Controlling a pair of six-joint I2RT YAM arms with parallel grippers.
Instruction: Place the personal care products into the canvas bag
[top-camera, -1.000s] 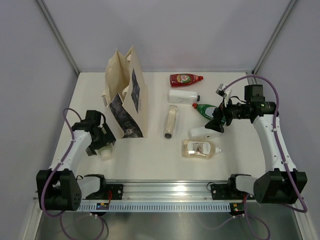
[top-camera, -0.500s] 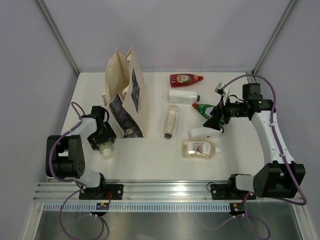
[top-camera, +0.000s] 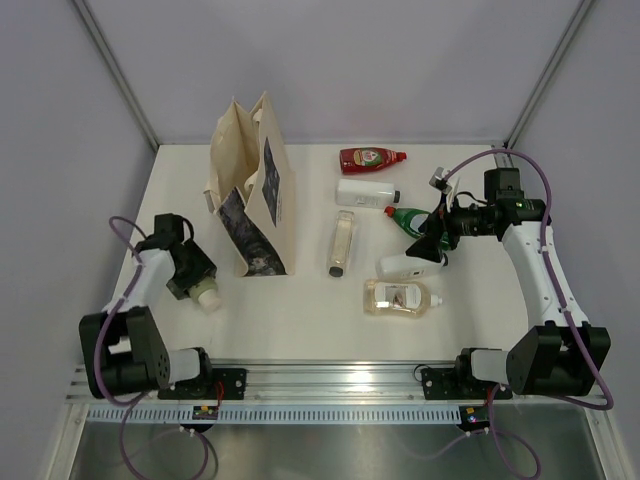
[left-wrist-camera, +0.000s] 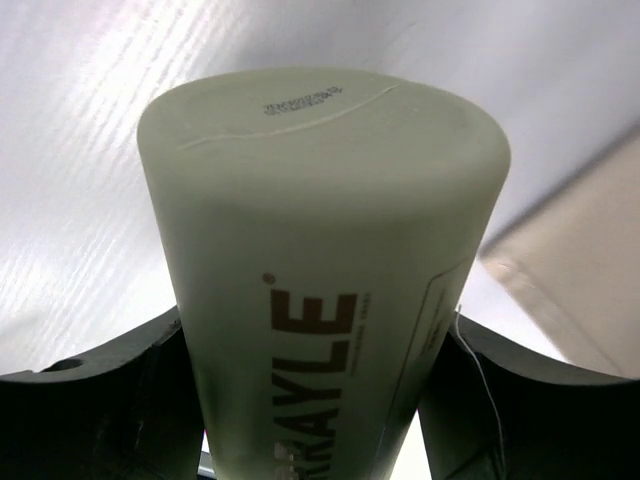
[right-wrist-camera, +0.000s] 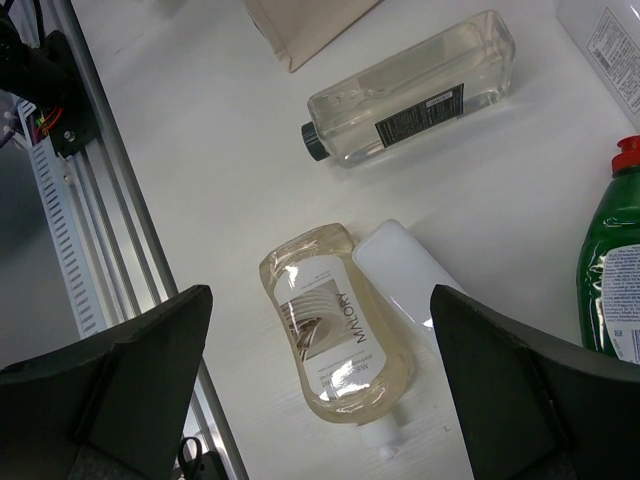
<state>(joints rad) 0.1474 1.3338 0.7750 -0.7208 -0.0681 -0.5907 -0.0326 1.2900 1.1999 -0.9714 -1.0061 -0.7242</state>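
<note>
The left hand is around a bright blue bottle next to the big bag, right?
Not blue. The bottle that the left hand is around is pale olive green, as the left wrist view shows. It is next to the canvas bag, just as you said.

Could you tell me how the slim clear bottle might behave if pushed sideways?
The slim clear plastic bottle with the dark cap lies on a flat side, so it may slide rather than roll. It looks nearly full of liquid, so probably heavy for its size. Its glossy wall could be slippery.
</note>
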